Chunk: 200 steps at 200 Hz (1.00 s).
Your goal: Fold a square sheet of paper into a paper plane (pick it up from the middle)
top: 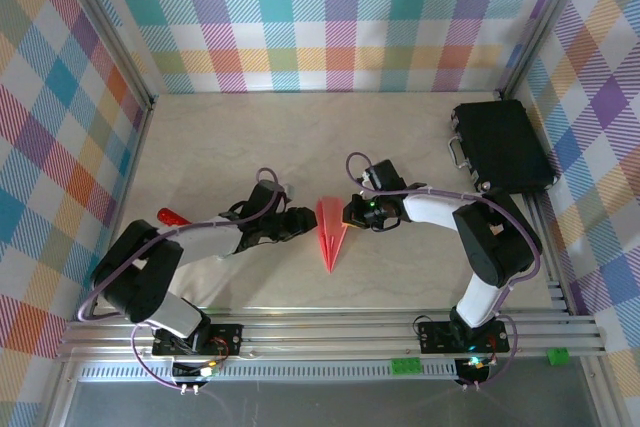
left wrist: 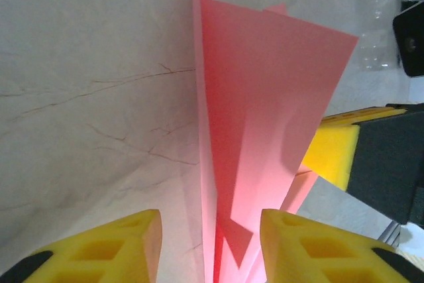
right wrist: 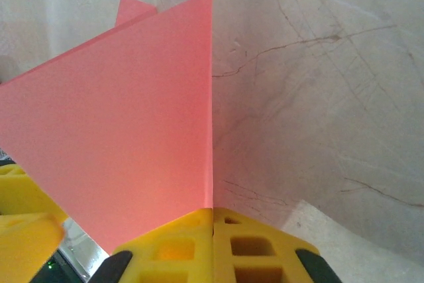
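The salmon-pink sheet of paper is folded into a narrow pointed paper plane (top: 331, 229) at the table's middle, its tip toward the near edge. From the right, my right gripper (top: 349, 213) is shut on the plane's upright edge; the paper (right wrist: 126, 137) rises from between its closed fingertips (right wrist: 212, 220). My left gripper (top: 303, 221) is at the plane's left side. Its yellow fingers (left wrist: 142, 243) stand apart, and the plane's folded ridge (left wrist: 228, 164) runs between them. The left finger is clear of the paper.
A black case (top: 500, 145) lies at the back right, by the wall. A small red object (top: 172, 218) rests on the table just beyond the left arm's forearm. Checked walls close in the back and both sides.
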Available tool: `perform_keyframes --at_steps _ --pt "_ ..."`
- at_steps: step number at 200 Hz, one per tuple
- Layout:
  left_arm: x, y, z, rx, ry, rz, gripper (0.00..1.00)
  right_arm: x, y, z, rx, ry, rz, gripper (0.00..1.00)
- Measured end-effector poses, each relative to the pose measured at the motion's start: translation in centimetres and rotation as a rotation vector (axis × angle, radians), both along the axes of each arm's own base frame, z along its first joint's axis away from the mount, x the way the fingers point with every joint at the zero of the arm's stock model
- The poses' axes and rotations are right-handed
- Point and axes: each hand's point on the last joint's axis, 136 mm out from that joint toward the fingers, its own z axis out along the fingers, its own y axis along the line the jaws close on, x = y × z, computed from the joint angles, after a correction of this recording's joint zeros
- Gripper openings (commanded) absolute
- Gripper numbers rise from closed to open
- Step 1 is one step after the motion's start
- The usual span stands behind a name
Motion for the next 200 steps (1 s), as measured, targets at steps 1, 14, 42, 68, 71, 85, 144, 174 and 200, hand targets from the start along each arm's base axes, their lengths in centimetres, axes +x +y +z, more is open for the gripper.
perform_keyframes --at_steps 1,14,42,68,71,85,144,174,200 --pt "0.0 0.0 0.0 0.0 0.002 0.0 0.38 0.0 0.0 0.0 0.0 0.0 0.0 0.06" --pt "0.0 -0.6 -0.6 0.0 0.018 -0.008 0.35 0.0 0.0 0.0 0.0 0.0 0.0 0.06" --pt "0.0 -1.6 -1.7 -0.003 0.053 -0.025 0.23 0.0 0.0 -0.1 -0.001 0.001 0.0 0.05" --pt "0.3 -2.0 -2.0 -0.003 0.055 -0.026 0.11 -0.1 -0.1 -0.2 -0.003 0.005 -0.002 0.03" --pt "0.3 -2.0 -2.0 -0.002 0.051 -0.028 0.11 -0.2 -0.2 -0.3 -0.003 0.005 -0.002 0.04" --pt "0.5 -1.8 -2.1 0.007 0.045 -0.016 0.06 -0.2 -0.2 -0.3 -0.005 0.007 -0.003 0.03" --pt "1.8 -0.2 0.6 0.035 -0.037 0.065 0.02 0.9 -1.0 1.3 0.007 -0.044 -0.037 0.03" --pt "2.2 0.6 0.9 0.047 -0.06 0.101 0.02 1.1 -1.2 1.4 0.008 -0.047 -0.045 0.05" --pt "1.9 1.7 -0.3 0.073 -0.031 0.142 0.02 1.3 -1.2 1.4 0.015 -0.057 -0.046 0.07"
